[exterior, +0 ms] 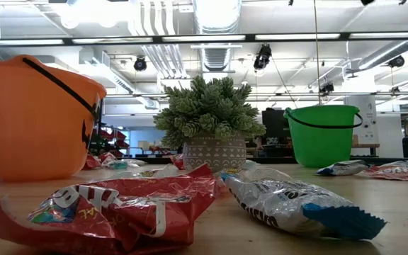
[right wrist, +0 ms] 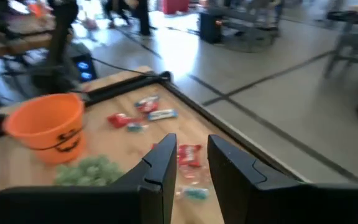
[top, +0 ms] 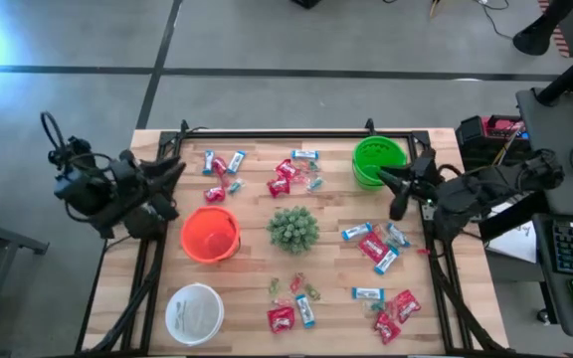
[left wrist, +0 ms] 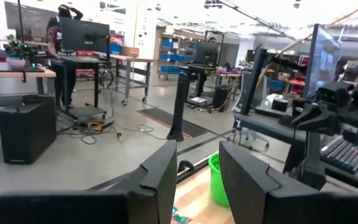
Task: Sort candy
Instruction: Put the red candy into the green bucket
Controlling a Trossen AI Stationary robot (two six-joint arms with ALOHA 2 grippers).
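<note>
Covering wooden table (top: 326,259), scattered candy (top: 374,247), workshop behind

- Small wrapped candy (top: 285,177) lies loose and flat on the wooden table, spread in several clusters in the high view; none is held
- Upper left of centre: red crinkled packets (top: 218,166) mixed with blue-and-white bars (top: 237,160)
- Upper centre: red packets, one blue-and-white bar (top: 304,154) and tiny greenish pieces
- Right of centre: a red packet (top: 373,247) among blue-and-white bars
- Lower centre: tiny green and pink pieces (top: 296,285) above a red packet (top: 281,318) and a bar
- Lower right: red packets (top: 402,305) and one bar (top: 367,293)
- Low view, foreground: a crumpled red packet (exterior: 112,209) just beside a silver-and-blue bar (exterior: 296,205)
</note>
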